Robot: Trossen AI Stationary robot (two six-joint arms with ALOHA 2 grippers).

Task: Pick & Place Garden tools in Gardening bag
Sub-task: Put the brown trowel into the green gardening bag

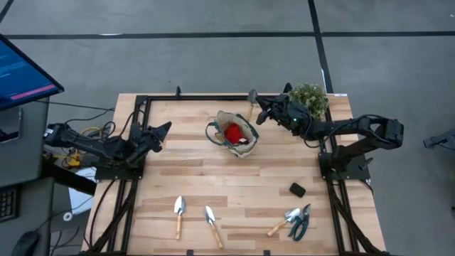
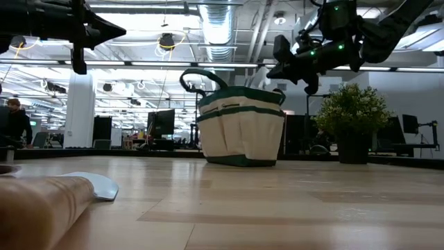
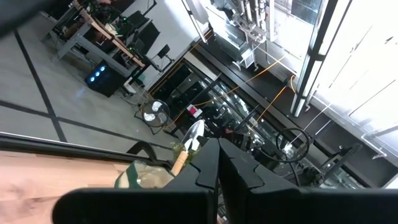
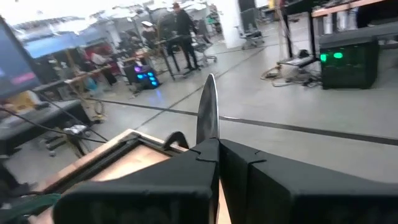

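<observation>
The job looks partly done from where I stand: the red glove (image 1: 232, 132) already sits inside the gardening bag (image 1: 247, 145), which stands near the far middle of the table (image 1: 242, 188). The right gripper (image 1: 260, 111) is up in the air just beside the bag's far right corner, its fingers clamped shut on a small trowel (image 1: 252, 96) whose silver blade pokes out ahead of them, so I judge that tool is on its way in. The left gripper (image 1: 162, 130) hangs closed and empty above the table's left side, well apart from the bag. Still left to collect along the near edge are two trowels (image 1: 179, 212) (image 1: 212, 223) lying side by side, and further right a hand fork (image 1: 284, 220) touching the pruning shears (image 1: 301, 221). A small black block (image 1: 297, 190) lies between those and the bag, and a potted plant (image 1: 309, 99) stands at the far right corner, right beside the working arm, which could crowd its swing.
</observation>
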